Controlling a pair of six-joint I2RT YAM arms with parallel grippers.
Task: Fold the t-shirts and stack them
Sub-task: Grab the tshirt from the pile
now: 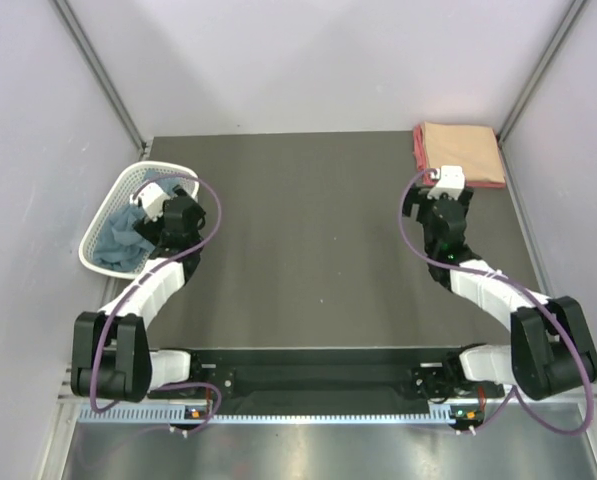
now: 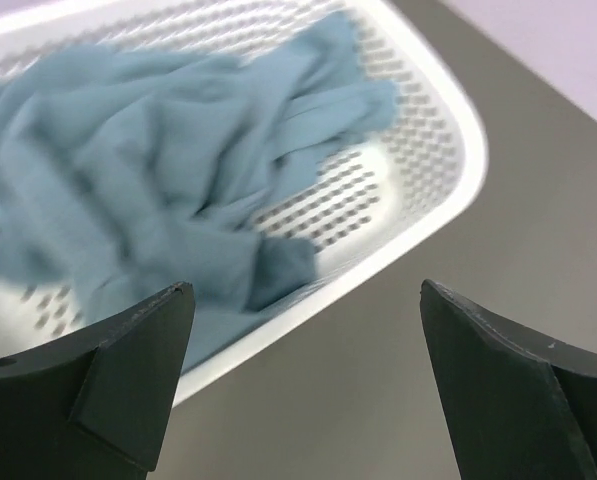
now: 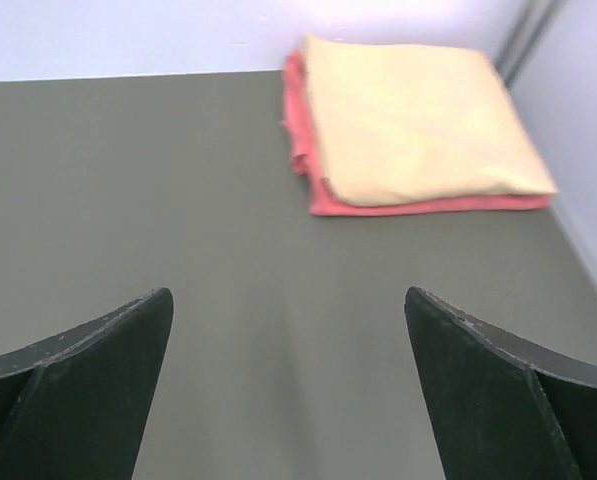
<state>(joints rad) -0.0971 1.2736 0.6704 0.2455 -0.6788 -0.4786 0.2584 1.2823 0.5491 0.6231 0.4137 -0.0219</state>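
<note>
T-shirts: three in sight, one loose and two folded.
Blue-grey t-shirt: crumpled in a heap inside the white mesh basket, one fold reaching toward the rim; blurred in the left wrist view.
Basket place: far left side of the bench, near the left wall.
Peach t-shirt: folded into a flat rectangle, lying on top of the pink-red t-shirt.
Pink-red layer: folded flat underneath, its edge showing along the left and near sides of the peach one.
Stack place: far right corner of the bench, beside the right wall, well apart from the basket.
Left fingers: spread wide apart, nothing between them, above the basket's near rim with the blue-grey cloth just beyond the tips.
Right fingers: spread wide apart, nothing between them, over bare bench, pointed at the folded stack and near its near-left corner.
Arms: each is bent and reaches up its own side of the bench, with the middle of the bench between them.
</note>
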